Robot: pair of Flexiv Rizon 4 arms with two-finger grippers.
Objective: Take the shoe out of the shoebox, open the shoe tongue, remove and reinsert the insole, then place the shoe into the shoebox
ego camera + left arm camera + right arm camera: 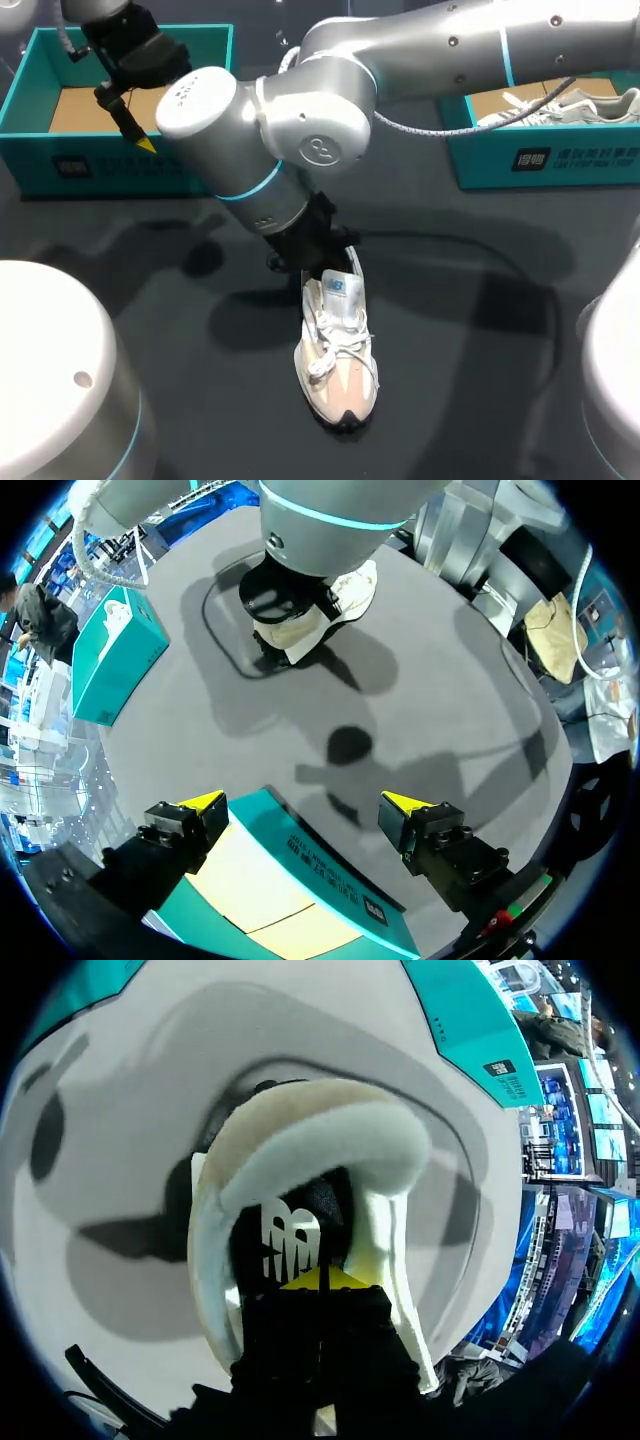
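- Head view is showing the dark surface (480,330) carrying everything, with the right arm (440,45) stretching across its middle.
- Two teal boxes are sitting at the far edge: the left shoebox (100,165) is showing bare cardboard inside, and the right shoebox (560,160) is holding another shoe (570,105).
- The pale shoe (337,360) is standing on the surface outside both boxes, with its tongue (340,287) sticking up.
- The right end effector (322,1280) is reaching into the shoe's opening, tips pressed together.
- The left end effector (302,805) is hovering over the left shoebox's wall, fingers spread apart.
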